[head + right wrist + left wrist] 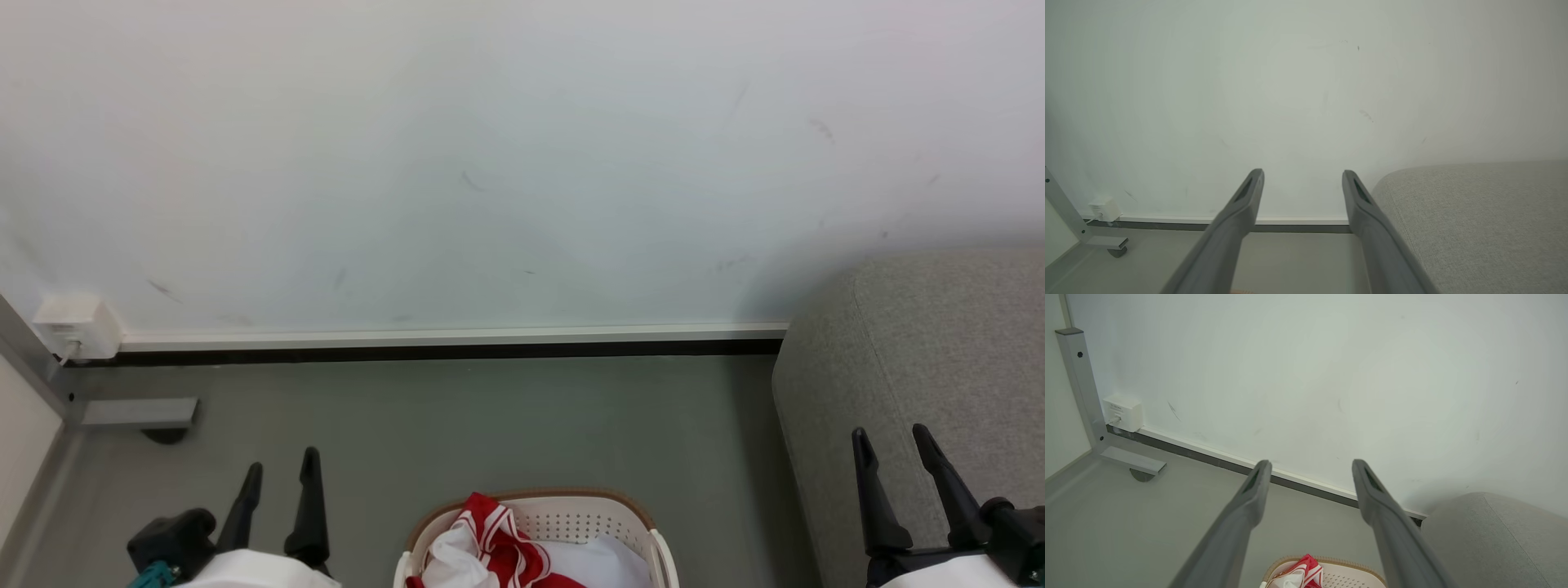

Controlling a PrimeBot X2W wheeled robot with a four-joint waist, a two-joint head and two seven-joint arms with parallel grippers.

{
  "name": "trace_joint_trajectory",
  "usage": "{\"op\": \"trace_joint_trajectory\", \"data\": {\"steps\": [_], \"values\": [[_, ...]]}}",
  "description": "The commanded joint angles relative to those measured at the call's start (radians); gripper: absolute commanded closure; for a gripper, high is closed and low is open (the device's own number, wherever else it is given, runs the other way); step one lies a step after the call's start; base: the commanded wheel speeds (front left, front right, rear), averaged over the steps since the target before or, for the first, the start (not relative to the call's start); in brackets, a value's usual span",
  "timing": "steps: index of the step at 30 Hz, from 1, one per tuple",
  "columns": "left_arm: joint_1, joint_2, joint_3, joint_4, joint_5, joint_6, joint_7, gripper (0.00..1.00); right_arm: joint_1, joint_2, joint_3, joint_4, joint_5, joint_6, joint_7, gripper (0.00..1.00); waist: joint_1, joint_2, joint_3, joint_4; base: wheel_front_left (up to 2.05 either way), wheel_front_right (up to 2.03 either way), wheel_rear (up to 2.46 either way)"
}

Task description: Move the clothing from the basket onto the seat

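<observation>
Hanging above the smooth grey floor (506,416), the left gripper (282,459) has its two long dark fingers spread wide with nothing between them. The right gripper (888,431) stands just as wide and empty, its fingers in front of the rounded corner of the large grey fabric-upholstered seat (922,359).

The oval cream-white plastic basket with small holes and a brown rim (584,516) sits on the floor between the two grippers, well away from the floor's far edge, where a dark skirting strip meets the pale wall (522,163). Only its far end can be seen. The soft red clothing with white stripes (510,539) lies bunched inside the basket against its left side, rising a little above the rim. Beside it in the basket lies a plain pale white sheet (604,563). Neither gripper touches the basket or the clothing.

The seat stands on the floor to the right of the basket, near it, its back against the wall and nothing lying on the part of it that is visible. At the floor's far left corner a small white socket box (77,327) sits on the wall above a grey metal frame foot (139,412).
</observation>
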Motion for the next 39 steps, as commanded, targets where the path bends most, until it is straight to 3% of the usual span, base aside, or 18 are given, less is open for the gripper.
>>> {"op": "trace_joint_trajectory", "data": {"steps": [1, 39], "values": [[-0.002, 0.012, 0.001, 0.000, 0.031, 0.001, -0.013, 0.00, -0.006, 0.003, -0.008, 0.000, -0.029, -0.001, -0.006, 0.00, 0.0000, -0.0001, 0.000, 0.001, 0.00, 0.00, 0.00], [-0.001, 0.002, 0.009, 0.028, 0.324, -0.004, -0.088, 0.00, 0.008, 0.083, -0.068, 0.093, -0.249, -0.002, -0.028, 0.00, 0.0000, -0.0001, -0.011, 0.007, 0.00, 0.00, 0.00]]}}
